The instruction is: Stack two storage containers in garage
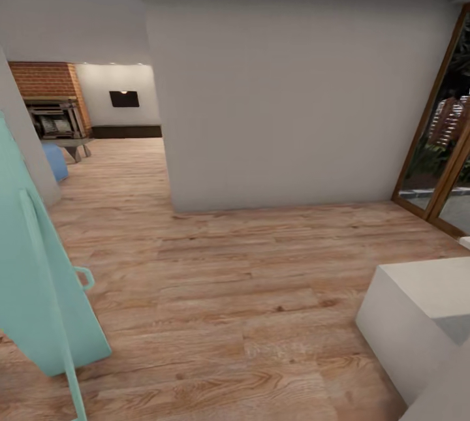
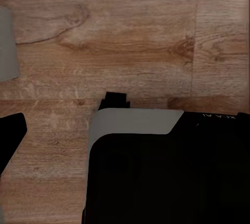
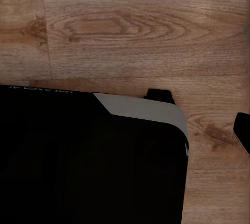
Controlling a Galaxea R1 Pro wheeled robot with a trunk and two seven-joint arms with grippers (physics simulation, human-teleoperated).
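The two storage containers and the garage are out of view. I stand on light wood plank floor (image 1: 248,290) in a passage. Past the corner of a white wall (image 1: 287,101), an opening leads to the living room (image 1: 124,153), with its brick fireplace (image 1: 49,81), wall TV (image 1: 124,99), blue sofa (image 1: 55,160) and dark bench (image 1: 73,145). In the left wrist view one dark finger (image 2: 11,133) juts in at the picture's edge over planks. In the right wrist view one dark finger (image 3: 242,130) shows likewise. Nothing is seen held.
A turquoise door leaf (image 1: 32,277) with a handle leans in close on my left. A wood-framed glass door (image 1: 444,147) is at the right. A white block (image 1: 418,316) sits low at the right. My black base (image 2: 166,172) (image 3: 88,156) shows beneath both wrists.
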